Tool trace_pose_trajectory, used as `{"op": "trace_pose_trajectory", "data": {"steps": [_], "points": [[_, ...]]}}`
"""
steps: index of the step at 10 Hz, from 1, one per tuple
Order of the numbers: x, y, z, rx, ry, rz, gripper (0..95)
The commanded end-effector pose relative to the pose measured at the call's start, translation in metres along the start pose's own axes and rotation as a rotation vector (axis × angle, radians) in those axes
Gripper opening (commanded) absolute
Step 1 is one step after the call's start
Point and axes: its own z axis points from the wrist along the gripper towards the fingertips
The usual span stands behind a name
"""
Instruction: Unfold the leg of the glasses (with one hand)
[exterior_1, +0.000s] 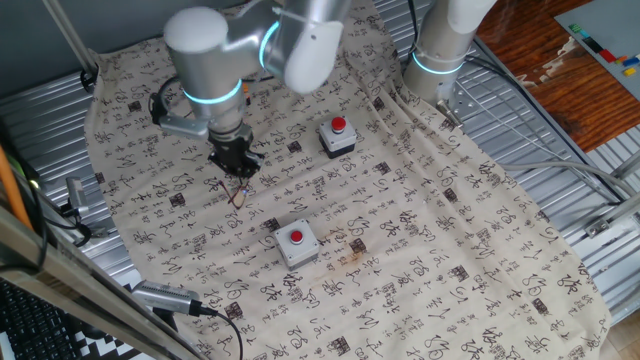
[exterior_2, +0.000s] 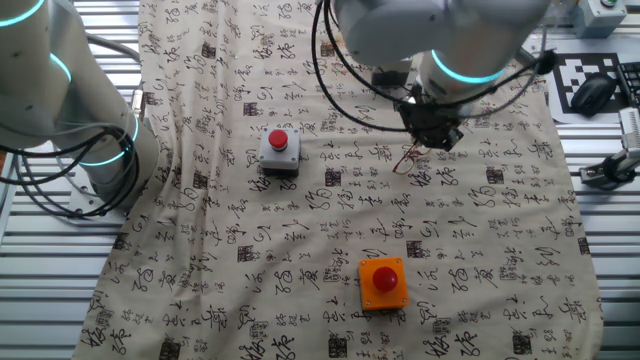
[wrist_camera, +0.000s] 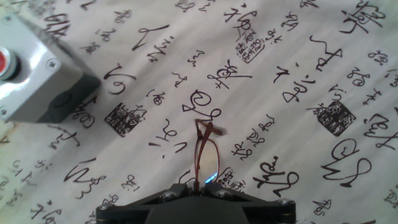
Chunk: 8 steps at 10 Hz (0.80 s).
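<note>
The glasses (wrist_camera: 205, 152) are thin, with a dark reddish-brown wire rim. In the hand view they stick out from between my black fingers (wrist_camera: 180, 186) toward the cloth. My gripper (wrist_camera: 200, 184) is shut on the glasses, jaws nearly together around the wire. In one fixed view the gripper (exterior_1: 236, 170) holds the glasses (exterior_1: 238, 193) just above the cloth at the left middle. In the other fixed view the gripper (exterior_2: 432, 135) is at the upper right, and the glasses (exterior_2: 408, 158) hang from it.
A patterned cloth (exterior_1: 420, 250) with black calligraphy marks covers the table. A grey button box with a red button (exterior_1: 297, 243) stands near the front, another (exterior_1: 338, 137) further back. A box edge (wrist_camera: 37, 78) shows in the hand view at upper left. A second arm's base (exterior_1: 440, 60) stands behind.
</note>
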Motion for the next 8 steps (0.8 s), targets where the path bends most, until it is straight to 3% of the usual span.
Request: {"op": "trace_pose_trajectory", "data": {"steps": [1, 8], "points": [[0.001, 0.0017, -0.0029, -0.002, -0.013, -0.035, 0.0], [-0.0073, -0.0012, -0.0073, 0.006, -0.02, -0.07, 0.0]]}}
